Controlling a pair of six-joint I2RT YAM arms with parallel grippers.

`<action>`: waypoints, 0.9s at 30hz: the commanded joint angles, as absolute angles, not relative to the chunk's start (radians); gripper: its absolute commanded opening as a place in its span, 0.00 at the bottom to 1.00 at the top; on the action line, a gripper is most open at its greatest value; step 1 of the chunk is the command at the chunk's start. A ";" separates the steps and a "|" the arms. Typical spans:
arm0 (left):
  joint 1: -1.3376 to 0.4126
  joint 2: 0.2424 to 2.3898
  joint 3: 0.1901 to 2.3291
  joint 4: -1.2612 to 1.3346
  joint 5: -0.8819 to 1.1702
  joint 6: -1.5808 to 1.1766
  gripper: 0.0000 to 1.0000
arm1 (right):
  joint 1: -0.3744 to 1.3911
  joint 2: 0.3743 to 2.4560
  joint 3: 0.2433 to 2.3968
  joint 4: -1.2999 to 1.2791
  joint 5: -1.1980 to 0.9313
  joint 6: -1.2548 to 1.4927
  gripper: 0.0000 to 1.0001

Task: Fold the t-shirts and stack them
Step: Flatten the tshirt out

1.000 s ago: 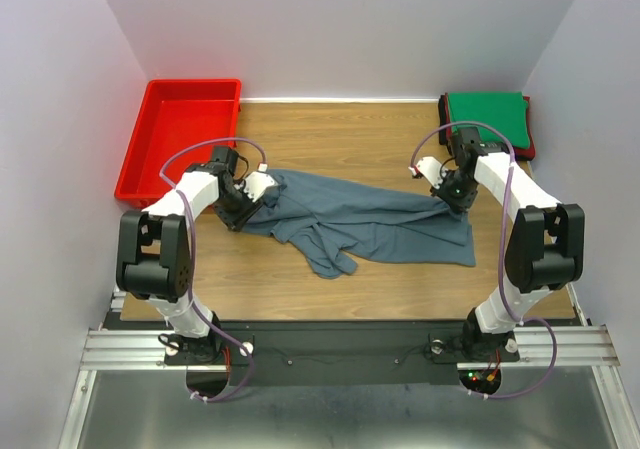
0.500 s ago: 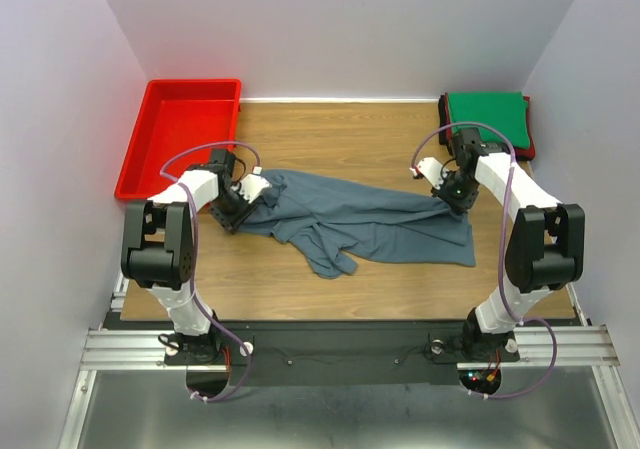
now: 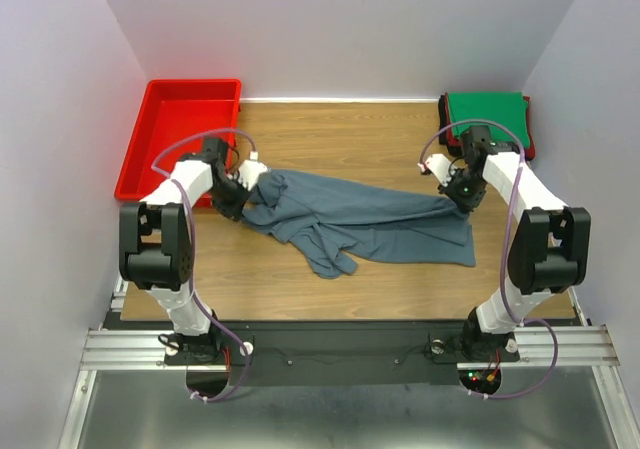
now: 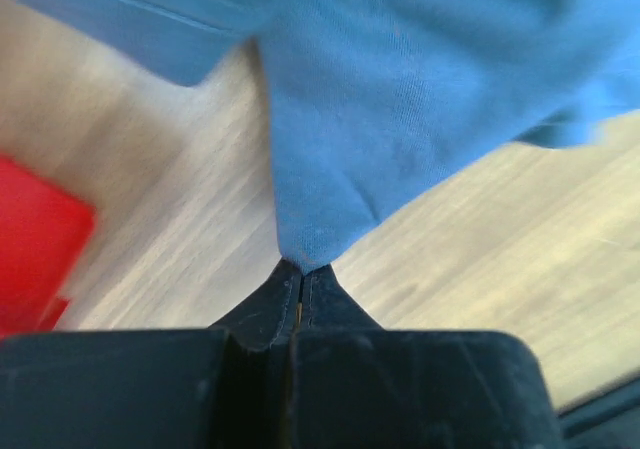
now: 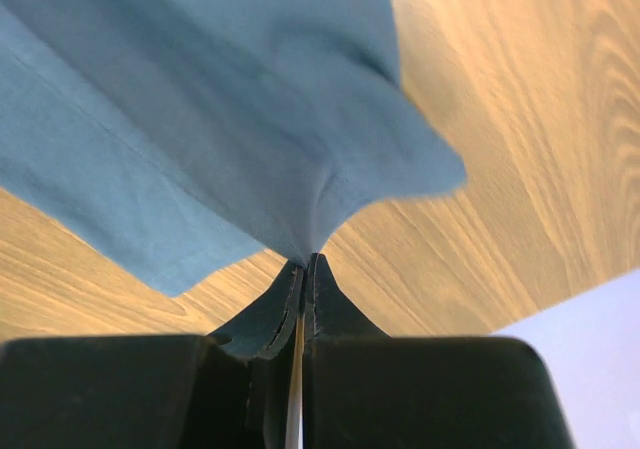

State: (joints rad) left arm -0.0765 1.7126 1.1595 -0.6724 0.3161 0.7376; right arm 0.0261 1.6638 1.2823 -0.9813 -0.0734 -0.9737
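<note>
A slate blue-grey t-shirt (image 3: 360,219) lies crumpled across the middle of the wooden table. My left gripper (image 3: 243,191) is shut on its left edge, and the cloth (image 4: 400,109) rises from the pinched fingertips (image 4: 302,266) in the left wrist view. At the shirt's right corner my right gripper (image 3: 464,197) is shut on the cloth (image 5: 230,119), which bunches into the closed tips (image 5: 305,261). A folded green t-shirt (image 3: 487,117) rests on a darker folded stack at the back right corner.
A red plastic tray (image 3: 180,134) stands at the back left, just beyond my left arm. White walls close in the table on three sides. Bare wood (image 3: 340,134) shows behind the shirt and along the front edge.
My left gripper has shut on the shirt's left edge. My right gripper, still shut, has shifted slightly right and back with its corner.
</note>
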 commanded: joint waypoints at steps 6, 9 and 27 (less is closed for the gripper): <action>-0.017 1.523 1.534 -0.839 0.580 0.651 0.00 | -0.063 1.575 1.446 -0.994 -0.120 -0.948 0.01; -0.015 1.502 1.609 -0.773 0.601 0.580 0.00 | -0.080 1.594 1.538 -0.988 -0.126 -0.919 0.01; -0.015 1.364 1.921 -0.439 0.413 0.278 0.00 | -0.100 1.652 2.141 -0.960 -0.127 -0.784 0.01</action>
State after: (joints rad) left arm -0.0193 1.4452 1.8687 -0.5568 0.4786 0.3191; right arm -0.0914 1.6924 2.0674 -1.0019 -0.1295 -0.8204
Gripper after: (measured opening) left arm 0.033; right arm 0.023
